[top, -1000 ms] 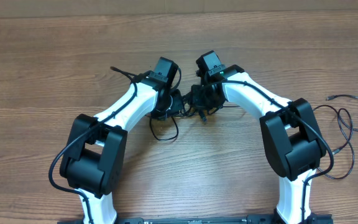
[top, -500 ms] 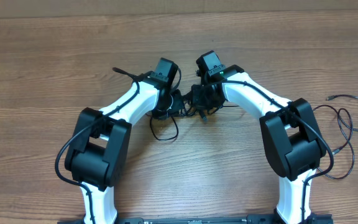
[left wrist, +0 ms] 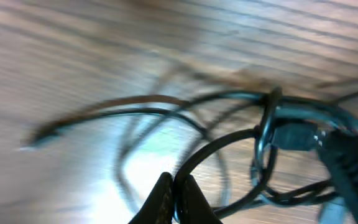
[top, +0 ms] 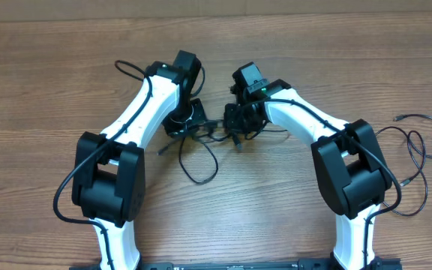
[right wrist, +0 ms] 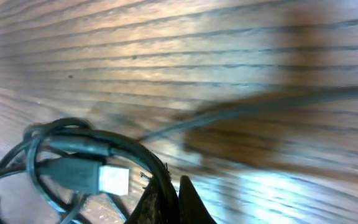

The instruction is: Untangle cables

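Black cables (top: pixel 210 129) central on wooden table (top: pixel 51 75)

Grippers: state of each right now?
Left gripper: closed, pinching a cable loop.
Right gripper: closed, pinching a cable strand at the tangle's edge.

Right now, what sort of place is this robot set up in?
Probably a robotics lab or test bench: a bare wood-grain table, a left arm and a right arm mounted at its near edge, and thin black cables tangled between them.
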`<action>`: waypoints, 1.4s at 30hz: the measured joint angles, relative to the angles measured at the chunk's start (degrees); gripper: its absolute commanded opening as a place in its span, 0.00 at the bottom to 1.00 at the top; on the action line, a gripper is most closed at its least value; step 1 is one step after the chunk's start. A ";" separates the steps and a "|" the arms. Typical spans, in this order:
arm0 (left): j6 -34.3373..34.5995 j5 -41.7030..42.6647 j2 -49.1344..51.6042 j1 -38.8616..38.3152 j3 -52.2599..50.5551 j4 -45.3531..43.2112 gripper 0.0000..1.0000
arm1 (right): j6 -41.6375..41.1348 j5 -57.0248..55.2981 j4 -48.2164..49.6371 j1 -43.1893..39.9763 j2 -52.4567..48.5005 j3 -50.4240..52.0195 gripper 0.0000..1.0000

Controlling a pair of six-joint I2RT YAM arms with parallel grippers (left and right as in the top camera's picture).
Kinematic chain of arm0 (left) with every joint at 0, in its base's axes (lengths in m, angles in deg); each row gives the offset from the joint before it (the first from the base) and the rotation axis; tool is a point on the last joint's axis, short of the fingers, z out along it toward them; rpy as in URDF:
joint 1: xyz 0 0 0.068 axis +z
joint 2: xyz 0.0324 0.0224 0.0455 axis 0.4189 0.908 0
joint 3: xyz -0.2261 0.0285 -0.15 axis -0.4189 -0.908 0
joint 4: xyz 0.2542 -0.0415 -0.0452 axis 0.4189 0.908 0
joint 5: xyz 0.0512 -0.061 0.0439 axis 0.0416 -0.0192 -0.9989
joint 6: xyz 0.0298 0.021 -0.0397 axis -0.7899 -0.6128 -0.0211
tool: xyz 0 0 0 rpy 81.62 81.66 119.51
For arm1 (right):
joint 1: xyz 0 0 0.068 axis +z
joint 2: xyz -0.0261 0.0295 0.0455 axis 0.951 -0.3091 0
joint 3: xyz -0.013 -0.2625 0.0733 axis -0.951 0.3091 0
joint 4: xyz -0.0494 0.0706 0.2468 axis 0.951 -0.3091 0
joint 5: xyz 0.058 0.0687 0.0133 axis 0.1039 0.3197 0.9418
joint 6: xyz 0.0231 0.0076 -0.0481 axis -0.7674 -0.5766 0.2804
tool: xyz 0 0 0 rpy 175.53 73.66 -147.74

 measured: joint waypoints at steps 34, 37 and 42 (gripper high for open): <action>4.02 -12.35 -10.49 0.87 21.20 13.90 0.75 | -0.20 -4.13 -0.61 -1.42 -0.07 0.07 0.04; 4.46 -8.35 -8.74 0.66 16.98 12.46 0.76 | -0.17 -4.20 -0.63 -1.42 -0.07 0.07 0.04; 5.09 -0.70 -3.19 0.68 9.53 8.44 0.71 | -0.15 -4.46 -0.63 -1.44 -0.07 0.07 0.04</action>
